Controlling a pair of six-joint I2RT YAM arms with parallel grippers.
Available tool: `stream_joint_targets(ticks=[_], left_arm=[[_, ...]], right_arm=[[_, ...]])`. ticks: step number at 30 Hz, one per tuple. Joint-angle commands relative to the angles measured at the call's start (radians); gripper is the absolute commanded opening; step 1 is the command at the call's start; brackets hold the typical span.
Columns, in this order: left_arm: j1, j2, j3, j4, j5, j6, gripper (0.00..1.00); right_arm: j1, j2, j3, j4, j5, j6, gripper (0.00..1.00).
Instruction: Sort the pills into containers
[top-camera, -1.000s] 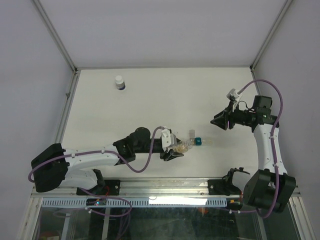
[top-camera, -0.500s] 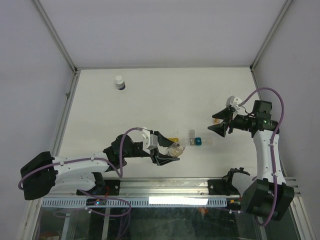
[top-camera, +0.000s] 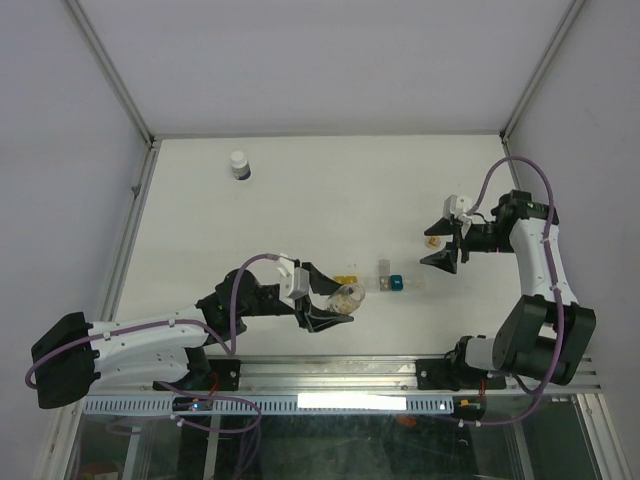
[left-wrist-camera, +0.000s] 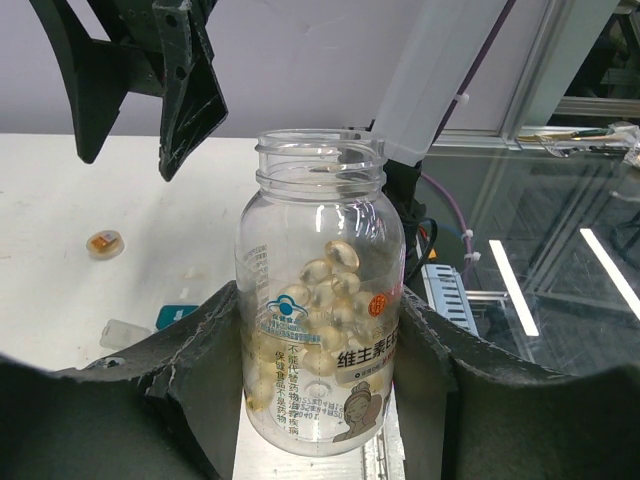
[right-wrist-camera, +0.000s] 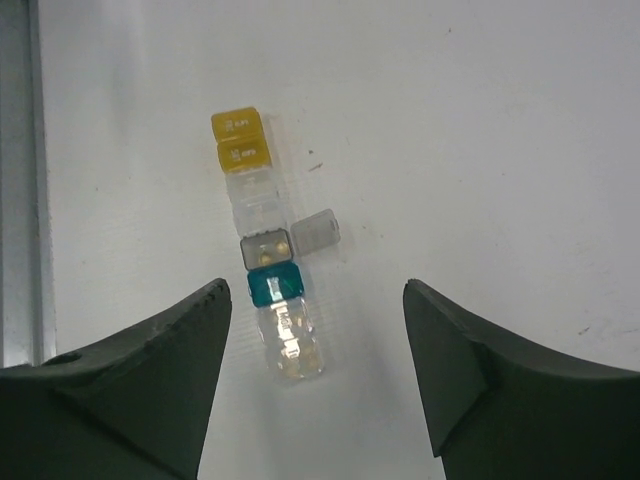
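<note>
Left wrist only — bottle (left-wrist-camera: 320, 190) label; pills (left-wrist-camera: 330, 278)

White bottle with a dark band (top-camera: 238, 164) is standing upright way out at 11 o'clock on the white desk (top-camera: 300, 200). A small round amber thing (top-camera: 433, 241) sits around 3 o'clock, well apart from it.

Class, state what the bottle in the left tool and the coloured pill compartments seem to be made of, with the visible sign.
The bottle: probably clear glossy plastic; capsules show through, highlights on its wall. The yellow compartments and teal compartment: likely translucent tinted plastic; their colour lets light through.
</note>
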Motion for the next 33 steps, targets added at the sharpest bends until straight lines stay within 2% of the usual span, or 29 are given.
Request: stream_joint_targets(ticks=[1,6,13,21,33], left_arm=[[-0.003,-0.006,0.018,0.038,-0.031,-0.004,0.00],[-0.003,0.052,0.018,0.039,-0.043,0.020,0.00],[0.000,0.181,0.017,0.112,-0.033,0.037,0.00],[0.004,0.206,0.015,0.094,-0.014,0.051,0.00],[0.037,0.195,-0.021,0.090,-0.005,0.079,0.00]], right_arm=[[-0.002,0.020,0.072,-0.078,0.112,-0.186,0.73],[-0.003,0.043,0.063,0.054,0.254,-0.137,0.74],[-0.005,0.182,0.079,0.136,0.393,-0.183,0.78],[-0.007,0.434,0.237,0.085,0.399,-0.352,0.79],[0.035,0.597,0.347,0.189,0.460,-0.254,0.83]])
